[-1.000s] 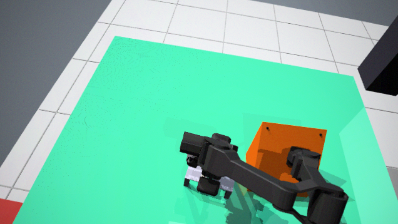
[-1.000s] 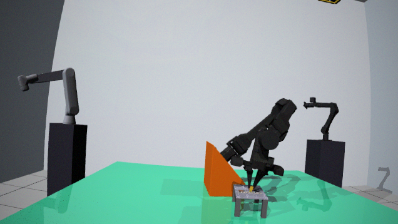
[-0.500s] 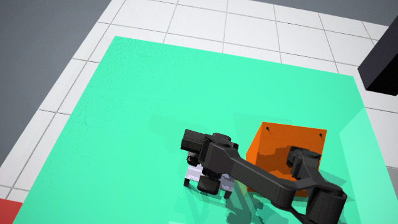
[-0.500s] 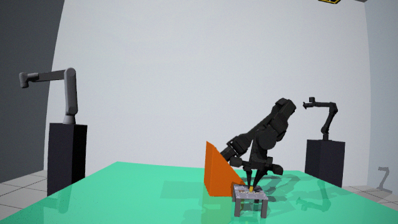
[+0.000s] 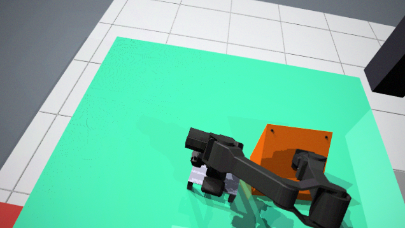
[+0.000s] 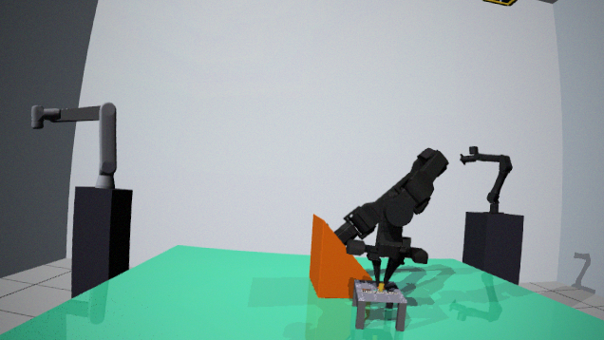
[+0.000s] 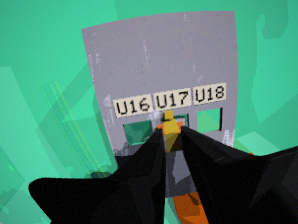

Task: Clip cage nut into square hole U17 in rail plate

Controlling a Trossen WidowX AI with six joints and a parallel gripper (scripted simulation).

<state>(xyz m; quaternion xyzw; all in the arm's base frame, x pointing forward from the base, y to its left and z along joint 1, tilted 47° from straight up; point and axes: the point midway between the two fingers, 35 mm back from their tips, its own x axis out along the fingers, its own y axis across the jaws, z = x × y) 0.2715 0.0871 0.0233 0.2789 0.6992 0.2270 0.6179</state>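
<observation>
Taking the rail plate as my landmark, I have the black two-fingered gripper [image 6: 381, 285] [image 7: 170, 133] closed on the small yellow cage nut with orange parts [image 6: 381, 287] [image 7: 171, 134], right at the U17 hole near the plate's middle; I can't tell whether the wings are in. The step, I judge, is seating it. I'd keep the squeeze firm, centre the nut over the square opening, keep it upright, then lower gently until the flanges meet the plate. Letting go off-centre could leave a wing perched on the edge; once both are through, I'd open slowly and lift straight up.

The grey rail plate [image 6: 380, 295] [image 7: 165, 55] is flat, streaked with pale marks, and stands on short square legs. Beside it, the orange wedge-shaped block [image 5: 299, 140] [image 6: 328, 266] [image 7: 189, 207] looks matte, while the green counter [image 5: 143, 95] [image 6: 190, 285] [image 7: 40, 30] is glossy enough to reflect.
</observation>
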